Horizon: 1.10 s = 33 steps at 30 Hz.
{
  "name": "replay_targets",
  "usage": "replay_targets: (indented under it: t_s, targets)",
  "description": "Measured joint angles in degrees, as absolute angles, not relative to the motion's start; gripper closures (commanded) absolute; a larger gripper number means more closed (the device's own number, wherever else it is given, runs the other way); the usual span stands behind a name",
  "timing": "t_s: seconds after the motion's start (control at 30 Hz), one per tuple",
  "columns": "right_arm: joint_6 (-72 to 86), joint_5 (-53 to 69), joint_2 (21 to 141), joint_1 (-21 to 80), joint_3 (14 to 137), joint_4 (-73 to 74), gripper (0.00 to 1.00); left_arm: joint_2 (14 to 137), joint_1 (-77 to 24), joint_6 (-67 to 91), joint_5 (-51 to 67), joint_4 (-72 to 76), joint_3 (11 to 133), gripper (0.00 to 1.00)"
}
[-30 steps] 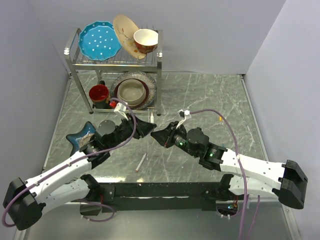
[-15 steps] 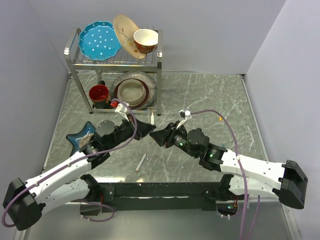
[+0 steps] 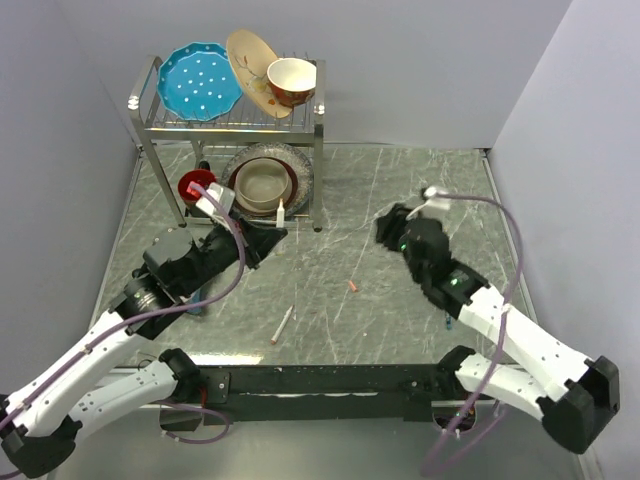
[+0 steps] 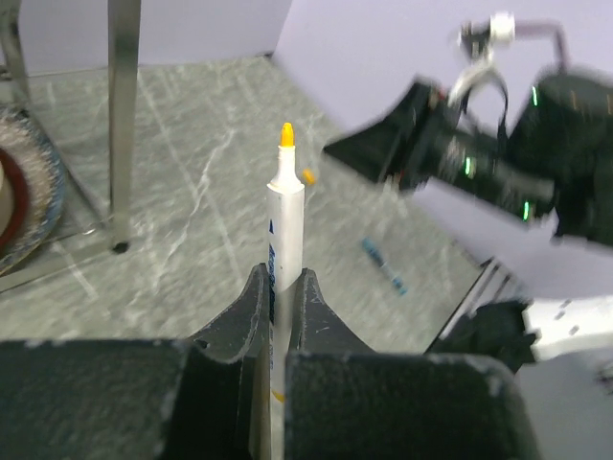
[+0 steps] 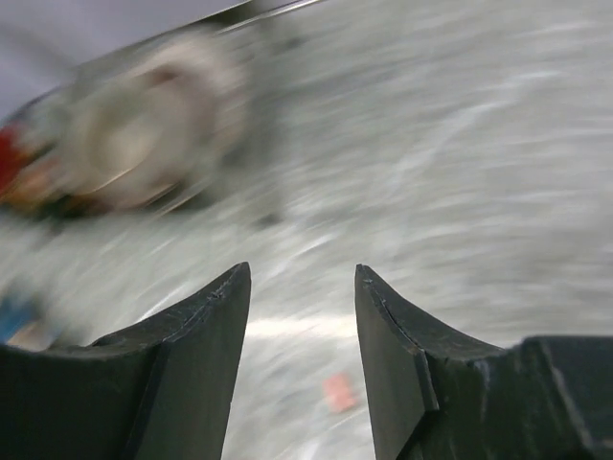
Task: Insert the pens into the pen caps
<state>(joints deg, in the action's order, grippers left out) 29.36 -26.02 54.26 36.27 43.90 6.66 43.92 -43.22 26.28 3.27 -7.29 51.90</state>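
Left claw (image 4: 280, 287): clenched on a white pen (image 4: 285, 211), gripped low on the barrel, with the orange tip bare and pointing away from the wrist. In the overhead view the tip stands just beside the front post of the dish rack (image 3: 318, 170).

Right claw (image 5: 299, 287): jaws parted, nothing between them, raised above the table (image 3: 420, 190).

The orange cap (image 3: 352, 286) lies loose on the table between the two arms, apart from both claws. A second white pen (image 3: 282, 325) lies near the front edge. A blue pen (image 4: 384, 267) lies on the right side.

Risks, as judged:
- The cap is tiny and the stone-patterned surface looks smooth. A slightly off-centre pinch could flick it away.
- The pen overhangs its grip by most of its length. Any sideways push at the cap could pivot it in the jaws.
- A swing of the left arm could knock the tip against the rack post.

Surface and room: grey-green veined table and plain pale walls (image 3: 400, 70) on three sides. The rack, loaded with crockery, stands at the far left.
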Motion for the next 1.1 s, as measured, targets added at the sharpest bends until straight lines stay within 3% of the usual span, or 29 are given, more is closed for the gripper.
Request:
replay_targets:
  t_s: [0.2,0.5,0.8,1.1]
  targets:
    - [28.9,-25.9,63.7,18.4,48.2,11.7,0.47,42.4,-43.2,19.9,5.2,-11.9,50.4,0.99]
    - [29.5,-18.9,86.3,1.0,57.9,14.2,0.54,36.5,-43.2,17.6,6.2,-13.6,46.8,0.99]
    - [28.4,-11.4,103.6,-6.6,70.4,17.3,0.59,34.7,-43.2,16.7,6.2,-13.2,46.8,0.99]
    - [28.2,-5.8,108.4,-8.7,73.2,18.9,0.61,35.6,-43.2,16.6,6.4,-13.3,46.8,0.99]
